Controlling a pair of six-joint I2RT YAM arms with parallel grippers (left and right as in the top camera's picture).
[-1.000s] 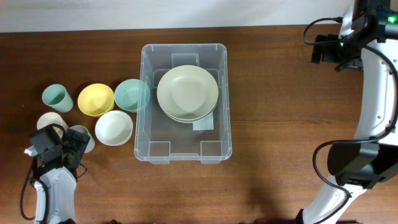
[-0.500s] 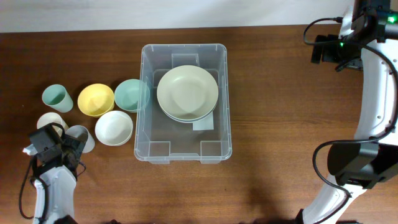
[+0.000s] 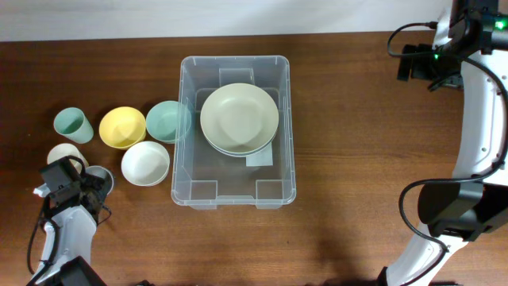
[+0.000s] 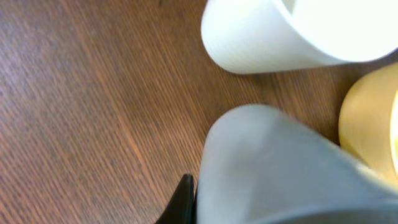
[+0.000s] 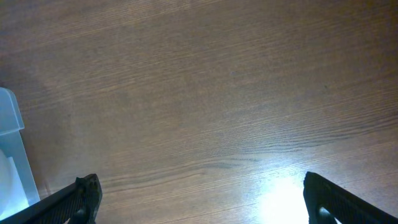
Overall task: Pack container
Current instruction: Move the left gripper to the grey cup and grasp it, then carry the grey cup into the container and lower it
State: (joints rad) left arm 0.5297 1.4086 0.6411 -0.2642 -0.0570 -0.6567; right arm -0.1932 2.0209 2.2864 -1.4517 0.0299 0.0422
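The container (image 3: 187, 103), a clear bin, stands mid-table and holds stacked cream plates (image 3: 239, 117). Left of it lie a teal bowl (image 3: 167, 121), a yellow bowl (image 3: 121, 127), a white bowl (image 3: 145, 163), a teal cup (image 3: 71, 124) and a cream cup (image 3: 63, 153). My left gripper (image 3: 94, 184) is shut on a grey cup (image 3: 103, 175) at the near left. In the left wrist view the grey cup (image 4: 280, 168) fills the lower frame, with one black finger (image 4: 185, 200) pressed against its side. My right gripper (image 5: 205, 196) hangs open over bare wood at the far right.
The bin's corner (image 5: 9, 155) shows at the left edge of the right wrist view. In the left wrist view a white vessel (image 4: 273, 34) and a yellowish one (image 4: 373, 124) stand just beyond the held cup. A white wall runs along the table's far edge.
My left gripper has closed on the grey cup, which shifted slightly towards the arm. The right arm has not moved.
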